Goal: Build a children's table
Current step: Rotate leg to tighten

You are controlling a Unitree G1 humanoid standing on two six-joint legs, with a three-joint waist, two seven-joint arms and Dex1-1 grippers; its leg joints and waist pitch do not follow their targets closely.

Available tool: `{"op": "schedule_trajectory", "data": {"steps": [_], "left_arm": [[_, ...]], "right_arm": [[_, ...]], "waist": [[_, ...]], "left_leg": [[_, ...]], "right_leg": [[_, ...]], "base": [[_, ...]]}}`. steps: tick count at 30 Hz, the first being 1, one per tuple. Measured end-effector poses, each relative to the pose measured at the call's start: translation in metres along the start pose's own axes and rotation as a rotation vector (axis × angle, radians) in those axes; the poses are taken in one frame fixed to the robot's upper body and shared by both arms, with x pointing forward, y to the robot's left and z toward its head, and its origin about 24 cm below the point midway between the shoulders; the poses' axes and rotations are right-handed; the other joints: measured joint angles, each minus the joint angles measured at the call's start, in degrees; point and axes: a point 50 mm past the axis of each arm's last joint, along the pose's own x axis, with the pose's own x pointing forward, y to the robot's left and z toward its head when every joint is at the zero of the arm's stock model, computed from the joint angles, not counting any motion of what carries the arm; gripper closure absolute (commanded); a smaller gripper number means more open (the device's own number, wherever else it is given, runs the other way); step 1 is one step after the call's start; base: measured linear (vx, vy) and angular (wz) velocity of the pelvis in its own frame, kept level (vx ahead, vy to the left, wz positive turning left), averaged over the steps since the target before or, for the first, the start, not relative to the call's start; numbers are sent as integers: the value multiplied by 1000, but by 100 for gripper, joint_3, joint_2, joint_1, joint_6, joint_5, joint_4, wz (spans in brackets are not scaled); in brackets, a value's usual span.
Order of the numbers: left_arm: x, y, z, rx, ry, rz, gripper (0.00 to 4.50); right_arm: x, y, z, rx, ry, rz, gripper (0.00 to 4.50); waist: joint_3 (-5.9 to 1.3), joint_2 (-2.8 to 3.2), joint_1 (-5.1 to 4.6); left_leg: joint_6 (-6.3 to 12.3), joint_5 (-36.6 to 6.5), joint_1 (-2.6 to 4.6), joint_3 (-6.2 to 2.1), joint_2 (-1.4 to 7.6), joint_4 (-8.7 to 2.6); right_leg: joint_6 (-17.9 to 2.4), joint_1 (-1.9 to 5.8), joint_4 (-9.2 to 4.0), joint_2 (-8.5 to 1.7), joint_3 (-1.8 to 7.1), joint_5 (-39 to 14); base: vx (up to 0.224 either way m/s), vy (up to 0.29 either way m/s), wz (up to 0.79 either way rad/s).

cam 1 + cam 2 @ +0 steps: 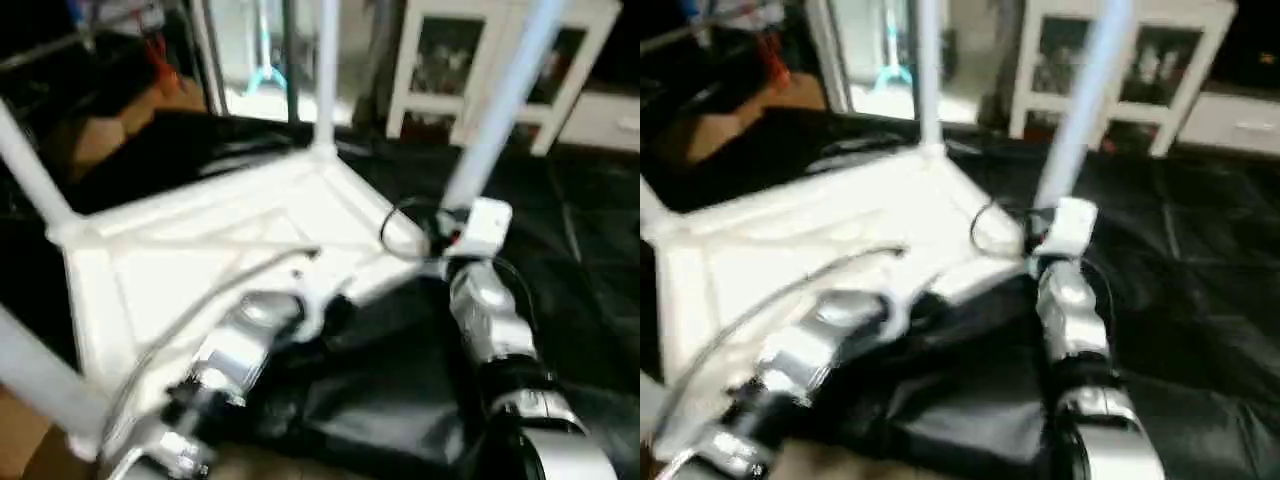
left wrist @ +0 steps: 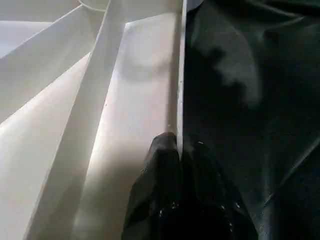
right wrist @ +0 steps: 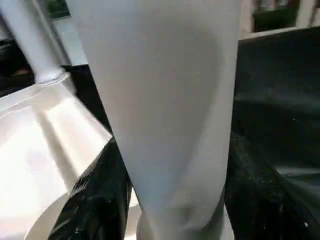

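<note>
The right gripper (image 3: 170, 200) holds the base of a white table leg (image 3: 165, 100) between its two black fingers (image 3: 95, 200), one on each side of the tube, just above the corner socket. In the head views this leg (image 1: 500, 110) rises tilted from the right near corner of the tabletop, with the right wrist's white camera block (image 1: 482, 226) just beside its foot and the silver right forearm (image 1: 495, 320) running back toward the near edge.

The left gripper (image 2: 175, 165) is pinched together, its black fingertips (image 2: 162, 150) pressed on the thin near rim of the upside-down tabletop (image 1: 220, 260), where white plastic meets the black sheet (image 1: 400, 390). The silver left forearm (image 1: 230, 365) reaches up to that rim from the near left.

The tabletop lies underside up on the black sheet, its ribs (image 2: 95, 115) running diagonally toward the middle. Another leg (image 1: 325, 75) stands upright in the far corner socket, a third (image 1: 28, 165) rises at the far left corner, and a fourth (image 1: 35, 385) at the near left. A white cabinet (image 1: 490, 60) stands beyond, far right.
</note>
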Motion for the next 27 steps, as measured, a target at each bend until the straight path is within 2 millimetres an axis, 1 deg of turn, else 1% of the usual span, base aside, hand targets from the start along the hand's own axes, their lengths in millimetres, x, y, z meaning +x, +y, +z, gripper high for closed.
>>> {"op": "schedule_trajectory", "data": {"steps": [1, 3, 4, 6, 7, 8, 10, 13, 15, 16, 19, 21, 23, 25, 26, 27], "left_arm": [[0, -1, -1, 6, 4, -8, 450], [-5, 2, -5, 31, -1, -16, 450], [-14, 7, -10, 58, -3, -28, 450], [-22, 13, -14, 89, -7, -30, 450], [-27, 17, -17, 110, -12, -31, 450], [-31, 21, -19, 130, -9, -34, 450], [-39, 24, -24, 153, -16, -54, 450], [-60, 34, -34, 179, -17, -107, 450], [-69, 36, -38, 175, -20, -141, 450], [-73, 36, -39, 176, -21, -162, 450], [-77, 36, -41, 165, -25, -183, 450], [-78, 36, -42, 168, -26, -193, 450], [-79, 36, -43, 167, -29, -200, 450], [-79, 36, -43, 166, -30, -202, 450], [-79, 36, -43, 166, -31, -203, 450], [-80, 36, -43, 165, -31, -205, 450]], "right_arm": [[0, 1, 1, -5, -9, 8, 250], [0, 4, 1, -17, -14, 67, 250], [-1, 6, 1, -48, -17, 173, 250], [-4, 5, 2, -72, -20, 262, 250], [-5, 5, 2, -81, -28, 307, 194], [-6, 4, 4, -91, -32, 343, 194], [-11, -2, 1, -114, -13, 440, 169], [-23, -20, 6, -179, 32, 639, 145], [-30, -29, 11, -241, 66, 758, 145], [-33, -32, 14, -271, 80, 813, 122], [-35, -36, 18, -290, 85, 867, 122], [-37, -37, 19, -284, 89, 904, 122], [-38, -36, 19, -260, 96, 930, 158], [-38, -33, 17, -232, 100, 942, 158], [-38, -29, 14, -217, 105, 951, 179], [-38, -28, 13, -210, 106, 951, 189]], "waist": [[-11, 1, -4], [-26, 12, -55], [-33, 8, -114], [-39, 12, -161], [-33, 22, -182], [-31, 25, -189], [-26, 35, -193], [2, 65, -171], [7, 72, -151], [8, 70, -129], [10, 72, -116], [19, 84, -110], [31, 101, -104], [37, 99, -92], [39, 101, -85], [41, 105, -74]], "left_leg": [[1, 0, -2, -11, 0, -6], [1, 0, -9, -13, 0, -19], [0, 0, -17, -24, 3, -23], [-1, 1, -29, -35, 12, -35], [-2, 2, -32, -35, 21, -45], [-3, 3, -35, -34, 26, -52], [-2, 4, -34, -34, 36, -58], [20, 14, -52, -26, 42, -58], [34, 13, -71, -22, 40, -55], [37, 12, -76, -19, 39, -54], [38, 13, -81, -11, 37, -48], [38, 13, -80, -11, 38, -45], [38, 13, -80, -8, 38, -42], [37, 13, -79, -4, 39, -39], [37, 14, -80, -3, 41, -35], [38, 14, -82, -1, 41, -32]], "right_leg": [[1, 13, -22, 1, -12, 0], [3, 12, -44, 2, -18, 11], [12, 17, -45, 3, -29, 27], [23, 19, -40, 12, -40, 30], [26, 8, -38, 20, -44, 30], [26, -1, -39, 24, -47, 30], [33, -5, -39, 34, -48, 25], [32, -24, -42, 37, -48, 13], [26, -39, -42, 33, -48, 10], [24, -44, -42, 31, -48, 9], [24, -55, -34, 27, -42, 9], [23, -55, -33, 27, -42, 9], [23, -56, -27, 26, -40, 9], [22, -62, -13, 25, -38, 9], [20, -69, -3, 25, -37, 7], [19, -74, 2, 25, -34, 7]], "base": [[0, 0, 0], [0, 0, 0], [0, 0, 0], [59, -21, -4], [0, 0, 0], [0, 0, 0], [0, 0, 0], [0, 0, 0], [0, 0, 0], [0, 0, 0], [0, 0, 0], [0, 0, 0], [0, 0, 0], [0, 0, 0], [0, 0, 0], [0, 0, 0]]}}
